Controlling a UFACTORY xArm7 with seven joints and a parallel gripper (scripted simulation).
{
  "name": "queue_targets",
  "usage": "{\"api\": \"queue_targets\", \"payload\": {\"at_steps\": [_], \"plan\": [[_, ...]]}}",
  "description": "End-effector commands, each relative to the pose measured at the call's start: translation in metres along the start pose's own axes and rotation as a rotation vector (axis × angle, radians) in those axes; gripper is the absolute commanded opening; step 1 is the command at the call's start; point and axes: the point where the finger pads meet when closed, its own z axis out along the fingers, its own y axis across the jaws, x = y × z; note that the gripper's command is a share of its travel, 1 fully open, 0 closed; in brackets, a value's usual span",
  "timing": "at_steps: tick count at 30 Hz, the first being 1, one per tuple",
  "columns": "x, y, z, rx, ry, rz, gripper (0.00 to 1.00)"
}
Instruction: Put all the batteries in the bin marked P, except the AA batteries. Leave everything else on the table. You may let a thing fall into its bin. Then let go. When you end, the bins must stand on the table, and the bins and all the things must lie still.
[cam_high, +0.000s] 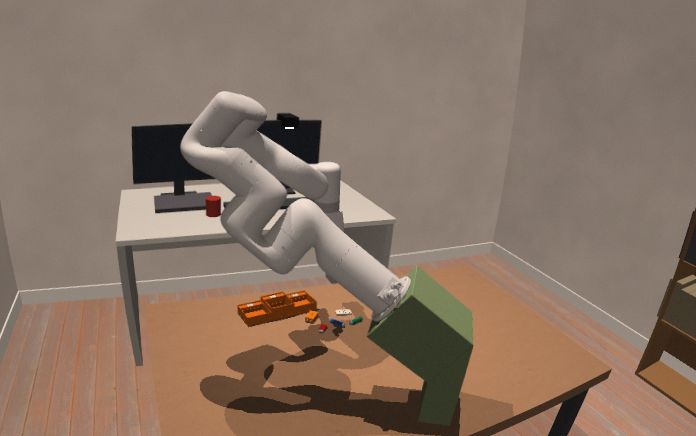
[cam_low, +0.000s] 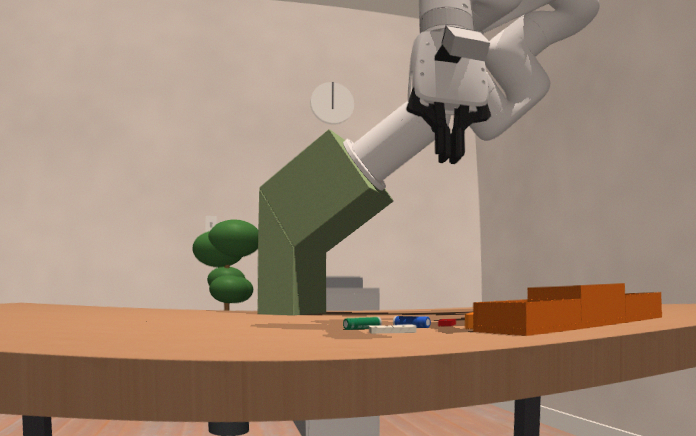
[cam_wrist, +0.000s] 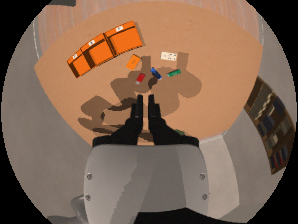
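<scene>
- Gripper (cam_low: 449, 154) hangs high over the table (cam_low: 154, 333), black fingers nearly closed, gripping nothing.
- On the tabletop, green battery (cam_low: 361, 322), blue battery (cam_low: 412, 321) and small red battery (cam_low: 446, 322) lie close together.
- In the wrist view, the orange bins (cam_wrist: 107, 47) sit at ten o'clock from that cluster.

Beige walls (cam_high: 410, 61) surround a wooden plank floor (cam_high: 61, 359). A grey desk (cam_high: 154, 225) carries two black monitors (cam_high: 154, 151) and a red cup (cam_high: 213, 205).
</scene>
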Motion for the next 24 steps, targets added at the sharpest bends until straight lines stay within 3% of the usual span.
{"api": "queue_targets", "payload": {"at_steps": [1, 16, 19, 24], "plan": [[-0.021, 0.002, 0.005, 0.049, -0.008, -0.143, 0.07], [-0.020, 0.002, 0.005, 0.049, -0.008, -0.143, 0.07], [-0.005, -0.007, 0.022, 0.049, -0.004, -0.292, 0.07], [0.021, -0.023, 0.051, 0.049, -0.004, -0.310, 0.07]]}}
